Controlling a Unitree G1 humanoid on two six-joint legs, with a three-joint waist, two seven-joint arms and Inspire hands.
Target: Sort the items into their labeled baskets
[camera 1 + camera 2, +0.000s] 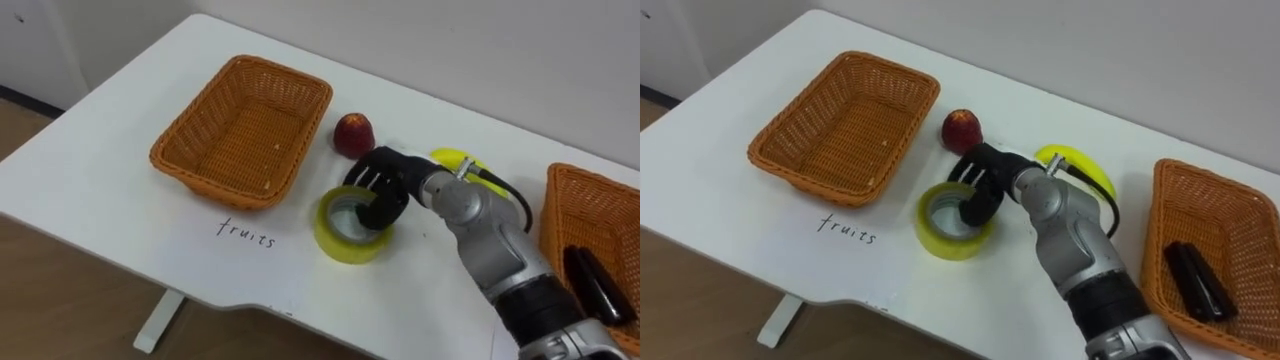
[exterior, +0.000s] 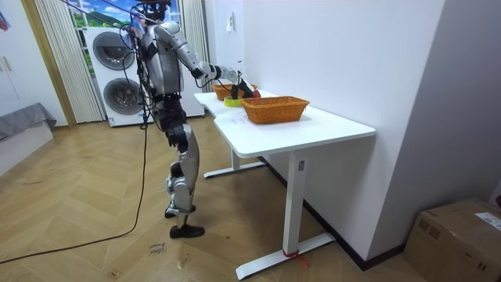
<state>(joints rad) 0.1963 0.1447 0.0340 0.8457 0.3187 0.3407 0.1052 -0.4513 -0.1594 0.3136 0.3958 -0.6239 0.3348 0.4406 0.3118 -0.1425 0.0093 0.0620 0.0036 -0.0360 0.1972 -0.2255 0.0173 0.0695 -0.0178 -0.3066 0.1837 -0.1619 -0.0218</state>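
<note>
Desk (image 1: 100, 180), two wicker baskets, right robot hand (image 1: 385, 180) at tape roll (image 1: 340, 245).
Left basket (image 1: 240, 125) stands clear of the desk edges, bare surface around; right basket (image 1: 1240, 215) holds one black item (image 1: 1197, 282). Right robot hand apparently pinches the single tape roll's wall; one red fruit (image 1: 353, 134), one banana (image 1: 455, 160) just behind.

Table (image 1: 740, 200): right hand (image 1: 985, 185) on far rim of tape roll (image 1: 940, 238). Round fruit (image 1: 962, 128) just behind hand; banana (image 1: 1080, 163) near, to its right. One basket (image 1: 790, 150) left of hand. Other basket (image 1: 1160, 235) well right, oblong item (image 1: 1195, 280) in it.
</note>
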